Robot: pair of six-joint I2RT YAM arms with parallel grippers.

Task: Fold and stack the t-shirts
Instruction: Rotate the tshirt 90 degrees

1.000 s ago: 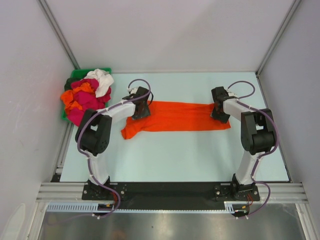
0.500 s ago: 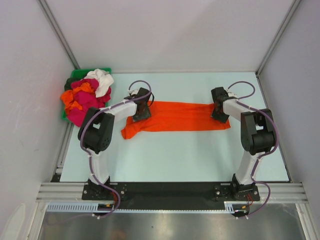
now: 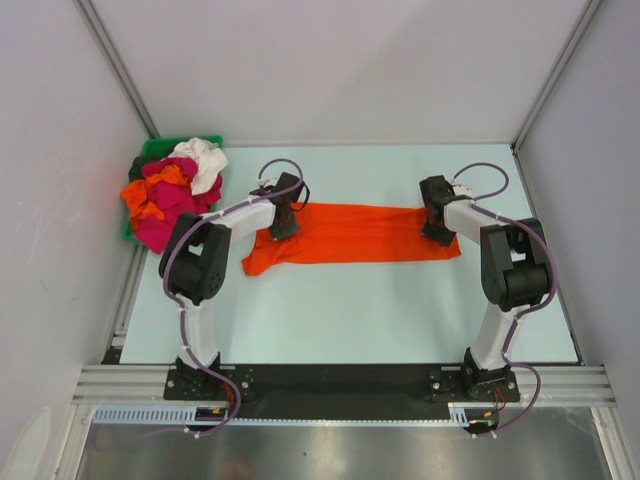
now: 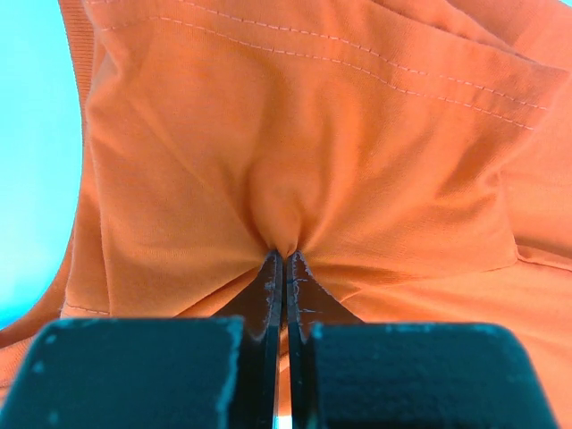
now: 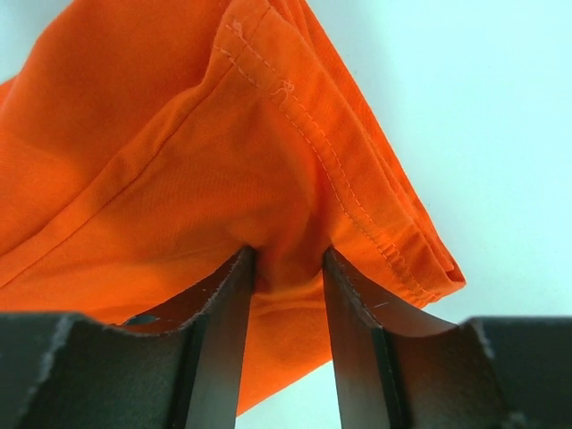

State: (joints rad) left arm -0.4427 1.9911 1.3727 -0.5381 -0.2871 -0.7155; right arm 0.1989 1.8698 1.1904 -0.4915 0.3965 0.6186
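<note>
A bright orange t-shirt [image 3: 350, 232] lies as a long band across the middle of the light table, one sleeve trailing at its left end. My left gripper [image 3: 283, 230] stands on the band's left part. In the left wrist view it [image 4: 284, 256] is shut, pinching a small pucker of the orange cloth [image 4: 295, 134]. My right gripper [image 3: 437, 233] stands on the right end of the shirt. In the right wrist view its jaws [image 5: 288, 256] stand a finger's width apart, closing on a bunched fold of the orange cloth [image 5: 179, 152] close to the stitched hem.
A green bin [image 3: 150, 150] at the back left corner holds a heap of magenta, orange and white t-shirts [image 3: 172, 192]. Grey walls and aluminium posts close in the table [image 3: 350, 310] on three sides. Both arm bases stand on the black rail at the near edge.
The left jaws have shut on the cloth, having stood open a moment ago. The right jaws have narrowed a little around their fold. Both arms have barely moved.
</note>
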